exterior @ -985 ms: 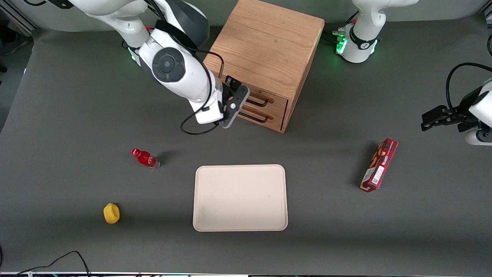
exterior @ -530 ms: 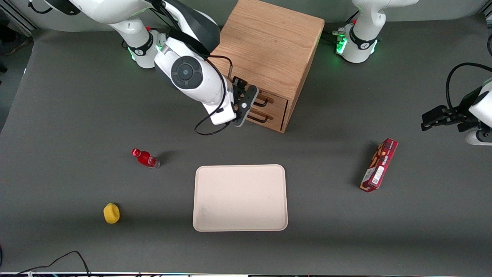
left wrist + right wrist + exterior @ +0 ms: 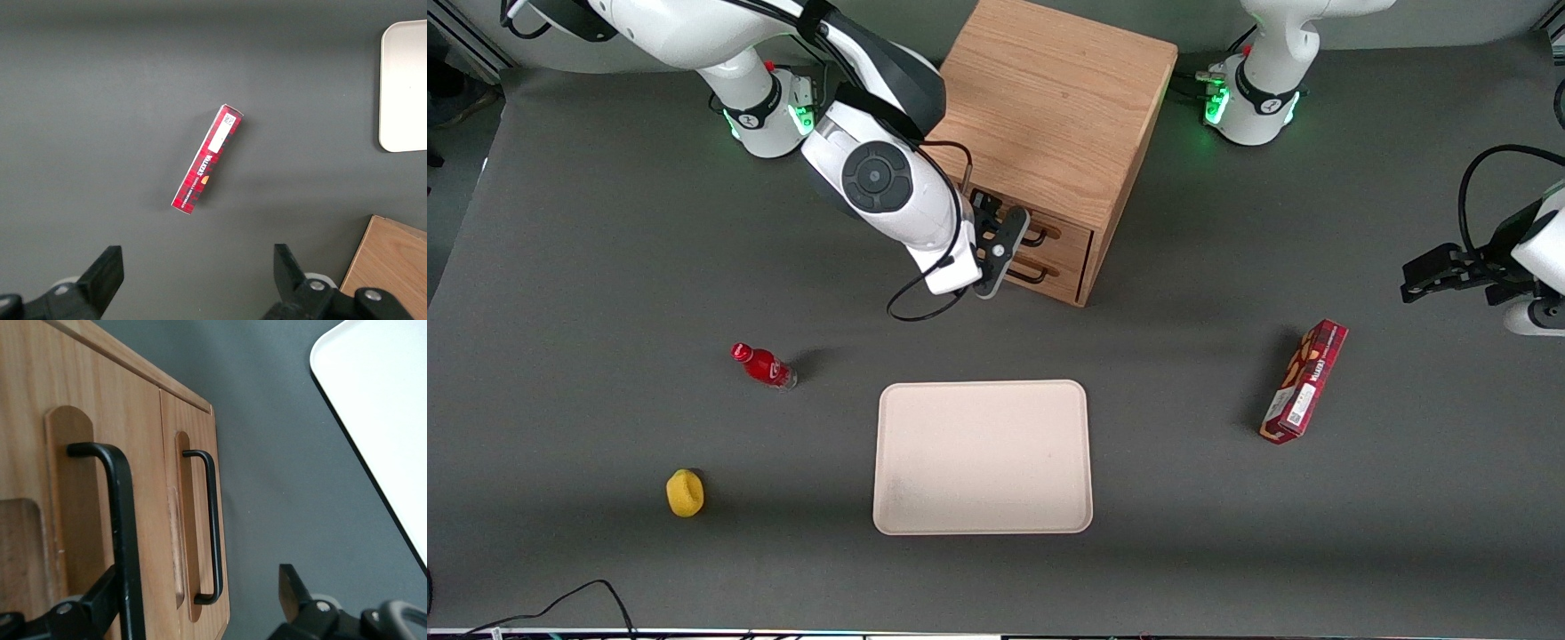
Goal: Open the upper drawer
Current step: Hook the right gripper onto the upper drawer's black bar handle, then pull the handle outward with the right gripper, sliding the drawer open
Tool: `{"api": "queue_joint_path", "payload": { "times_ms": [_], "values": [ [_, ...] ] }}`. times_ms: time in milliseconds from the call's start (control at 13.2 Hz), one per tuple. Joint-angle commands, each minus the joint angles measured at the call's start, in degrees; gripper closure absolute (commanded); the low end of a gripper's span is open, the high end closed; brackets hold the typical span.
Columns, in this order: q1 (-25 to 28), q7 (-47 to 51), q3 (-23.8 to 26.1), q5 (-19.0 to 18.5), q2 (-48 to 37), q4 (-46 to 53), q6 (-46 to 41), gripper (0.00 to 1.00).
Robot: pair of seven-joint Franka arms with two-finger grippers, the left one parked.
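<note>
Tool fingers are standing spread apart in front of the wooden cabinet, gripping nothing. One finger is sitting beside the upper drawer's handle (the long black wire bar); whether it is touching cannot be told. Upper drawer is sitting shut, directly above the lower drawer. Nearer the front camera, a cream tray is lying on the bench.
</note>
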Motion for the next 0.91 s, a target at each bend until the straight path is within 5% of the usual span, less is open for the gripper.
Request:
{"api": "queue_joint_path", "payload": {
  "times_ms": [0,833],
  "values": [
    [0.14,-2.09,-0.11,-3.84,1.32,0.00,2.04,0.00],
    [0.14,-8.87,-8.54,-3.49,1.32,4.21,5.11,0.00]
  ]
}}
